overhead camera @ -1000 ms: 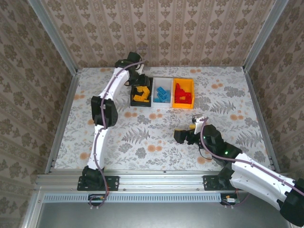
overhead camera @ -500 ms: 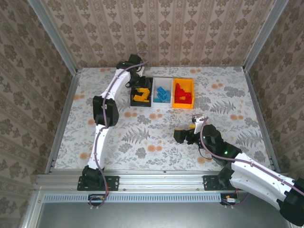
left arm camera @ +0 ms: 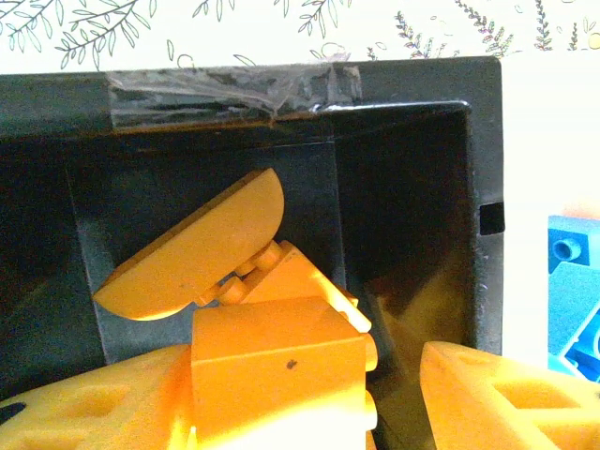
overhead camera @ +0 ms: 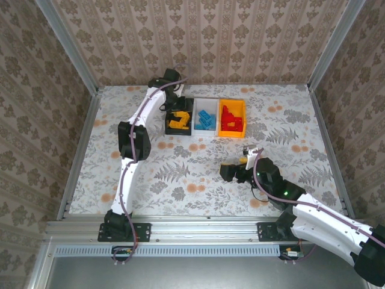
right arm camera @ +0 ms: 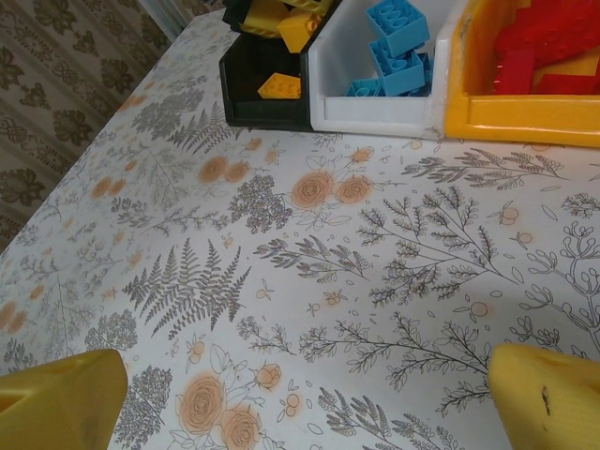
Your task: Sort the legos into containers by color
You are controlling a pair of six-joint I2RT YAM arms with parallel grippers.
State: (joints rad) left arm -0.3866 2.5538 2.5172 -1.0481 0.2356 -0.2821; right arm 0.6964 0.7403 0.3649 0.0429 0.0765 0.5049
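Three containers stand in a row at the back of the table: a black bin (overhead camera: 169,126), a white bin (overhead camera: 197,118) and an orange-yellow bin (overhead camera: 242,110). Orange-yellow legos (overhead camera: 179,120) lie in the black one, blue legos (overhead camera: 206,118) in the white one, red legos (overhead camera: 231,120) in the orange-yellow one. My left gripper (overhead camera: 174,106) hangs inside the black bin (left arm camera: 403,178), open. An orange-yellow brick (left arm camera: 277,361) rests against its left finger (left arm camera: 66,412), with a gap to the right finger (left arm camera: 506,394). Near the table's middle my right gripper (overhead camera: 230,173) stands open over bare cloth.
The floral tablecloth (right arm camera: 309,244) spreads between the right gripper's fingers (right arm camera: 56,398) and the bins. Patterned walls and metal rails (overhead camera: 81,144) close in the table on three sides. Clear tape (left arm camera: 234,89) sticks to the black bin's far rim.
The left gripper's jaws have widened over the black bin, and its wrist has shifted slightly. The right arm has stayed still.
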